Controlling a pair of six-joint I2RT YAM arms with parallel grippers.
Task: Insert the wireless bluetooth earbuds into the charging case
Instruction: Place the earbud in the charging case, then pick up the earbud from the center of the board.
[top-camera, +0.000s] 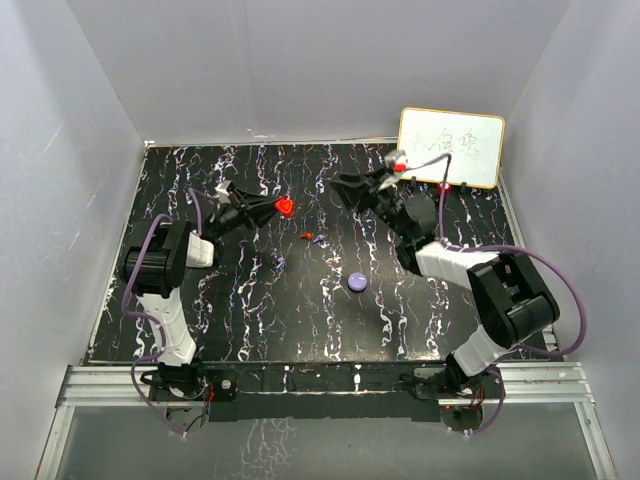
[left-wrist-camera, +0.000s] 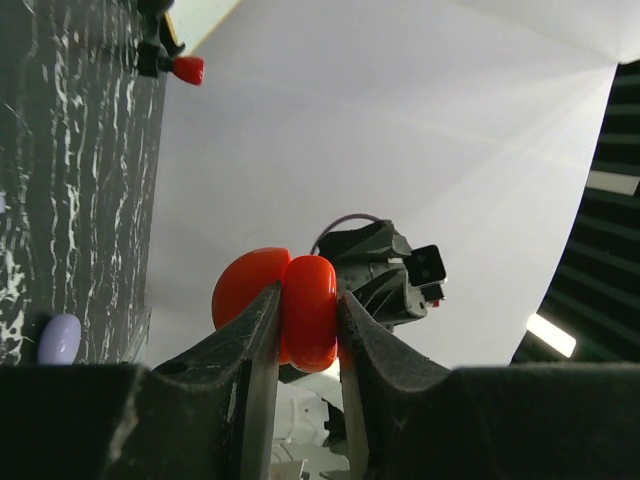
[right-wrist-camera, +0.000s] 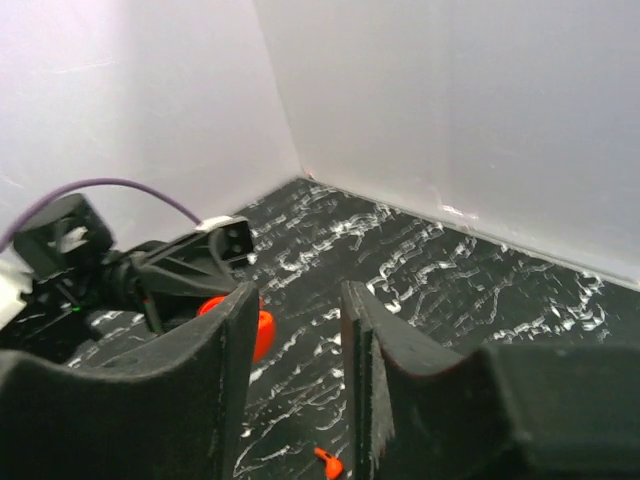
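Main risk is the grip. The red case (left-wrist-camera: 245, 285) is held in the air, pinched across its rounded, glossy shell by the left end effector (left-wrist-camera: 308, 300). A push from the other arm could twist it or pop it out. It looks hinged open into two lobes, though the left wrist view is too close to be sure.

The red earbud (top-camera: 308, 237) lies on the counter (top-camera: 450, 320), just near-right of the held case, with nothing gripping it. It is tiny and stemmed, so it is easy to flick away or grab skewed, and then it won't seat. The arms are also close together at centre-far, so they could bump. The purple case (top-camera: 357, 282) sits nearer, well apart.

Pose: the left arm reaches far-right, clamped on the case above the counter. The right arm is folded and reaches far-left; the right end effector (top-camera: 345, 186) is parted, empty and aimed toward the case.
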